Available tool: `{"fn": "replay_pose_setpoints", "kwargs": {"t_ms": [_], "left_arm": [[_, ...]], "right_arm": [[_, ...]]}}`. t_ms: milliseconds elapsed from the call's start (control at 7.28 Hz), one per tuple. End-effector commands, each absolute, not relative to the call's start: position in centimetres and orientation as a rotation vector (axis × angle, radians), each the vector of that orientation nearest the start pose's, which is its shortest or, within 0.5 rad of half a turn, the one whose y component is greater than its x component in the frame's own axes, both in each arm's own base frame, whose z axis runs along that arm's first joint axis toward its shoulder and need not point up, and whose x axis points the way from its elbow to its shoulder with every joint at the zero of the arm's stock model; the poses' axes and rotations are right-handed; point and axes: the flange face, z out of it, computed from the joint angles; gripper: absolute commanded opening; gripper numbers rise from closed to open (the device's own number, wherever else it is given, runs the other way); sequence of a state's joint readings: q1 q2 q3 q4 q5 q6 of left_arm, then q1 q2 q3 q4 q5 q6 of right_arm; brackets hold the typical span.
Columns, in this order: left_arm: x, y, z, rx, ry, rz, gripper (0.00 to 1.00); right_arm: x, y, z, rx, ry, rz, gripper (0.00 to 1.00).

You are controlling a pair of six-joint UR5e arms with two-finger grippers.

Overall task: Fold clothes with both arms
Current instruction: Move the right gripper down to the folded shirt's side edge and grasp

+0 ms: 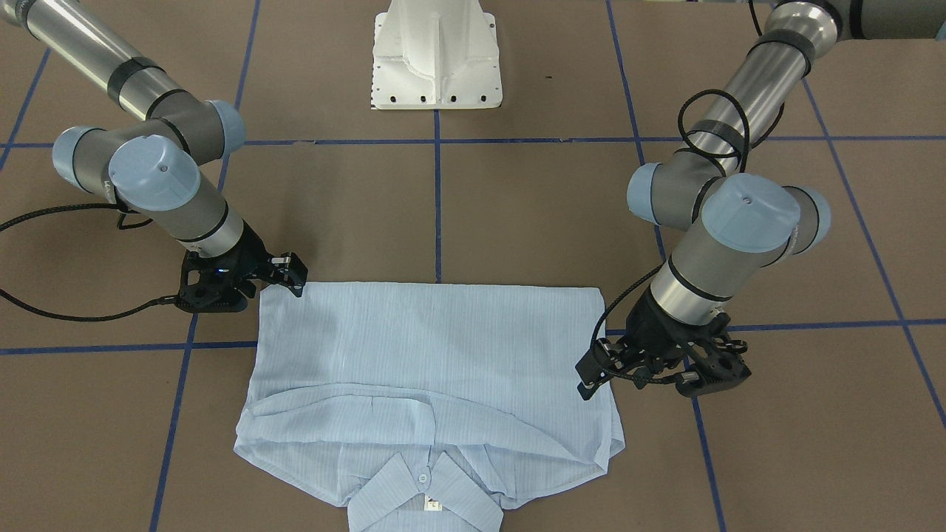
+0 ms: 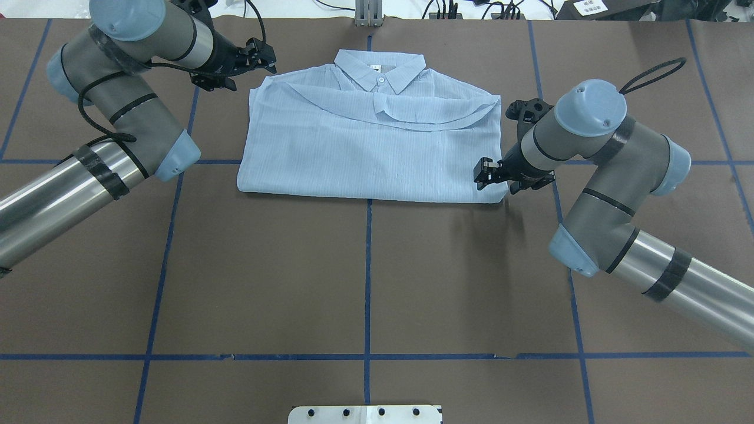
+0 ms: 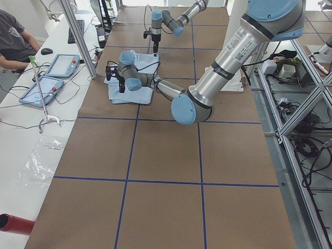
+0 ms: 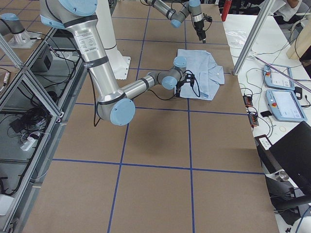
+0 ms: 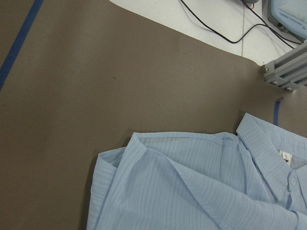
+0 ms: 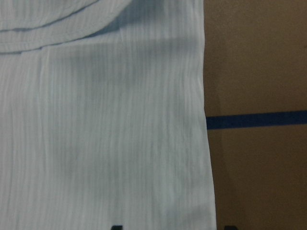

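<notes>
The light blue shirt [image 1: 429,347] lies flat on the brown table, folded into a rectangle, with its collar [image 2: 380,68] and neck label on the operators' side. My left gripper [image 2: 266,56] hovers open and empty just outside the shirt's shoulder corner; in the front view it [image 1: 587,378] is at the shirt's right edge. The left wrist view shows that corner [image 5: 139,143] and no fingers. My right gripper [image 2: 484,174] is open at the shirt's near folded corner [image 1: 295,277]. In the right wrist view its fingertips [image 6: 115,227] straddle the shirt's side edge [image 6: 204,120].
The white pedestal base [image 1: 436,59] stands at the robot's side of the table. Blue tape lines [image 2: 368,265] cross the brown surface. Beyond the far edge are a metal frame post [image 5: 288,72], cables, tablets [image 3: 52,72] and a seated person [image 3: 15,41].
</notes>
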State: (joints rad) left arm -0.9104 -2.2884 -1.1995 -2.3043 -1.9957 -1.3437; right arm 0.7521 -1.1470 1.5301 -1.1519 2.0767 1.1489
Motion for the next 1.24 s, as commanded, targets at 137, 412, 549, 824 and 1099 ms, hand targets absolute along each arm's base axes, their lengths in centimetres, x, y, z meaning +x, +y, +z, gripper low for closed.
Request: {"fn": "replay_pose_setpoints", "kwargs": {"t_ms": [137, 412, 549, 824, 1099], "left_arm": [[40.4, -66.8, 30.5, 0.254, 1.108, -0.379, 1.00], [40.4, -66.9, 30.6, 0.257, 1.107, -0.380, 1.00], [40.3, -66.8, 31.0, 0.255, 1.104, -0.381, 1.00], [40.3, -66.7, 31.5, 0.251, 1.100, -0.383, 0.99], [40.2, -66.7, 31.6, 0.251, 1.098, -0.385, 0.98]], "right_arm": [[-42.7, -52.0, 40.3, 0.030, -0.903, 0.114, 0.55], [-42.8, -52.1, 40.8, 0.027, -0.894, 0.119, 0.48], [-42.9, -52.1, 40.8, 0.023, -0.894, 0.119, 0.14], [-42.9, -52.0, 40.7, 0.019, -0.898, 0.121, 0.00], [-41.9, -50.9, 41.0, 0.002, -0.910, 0.139, 0.00]]}}
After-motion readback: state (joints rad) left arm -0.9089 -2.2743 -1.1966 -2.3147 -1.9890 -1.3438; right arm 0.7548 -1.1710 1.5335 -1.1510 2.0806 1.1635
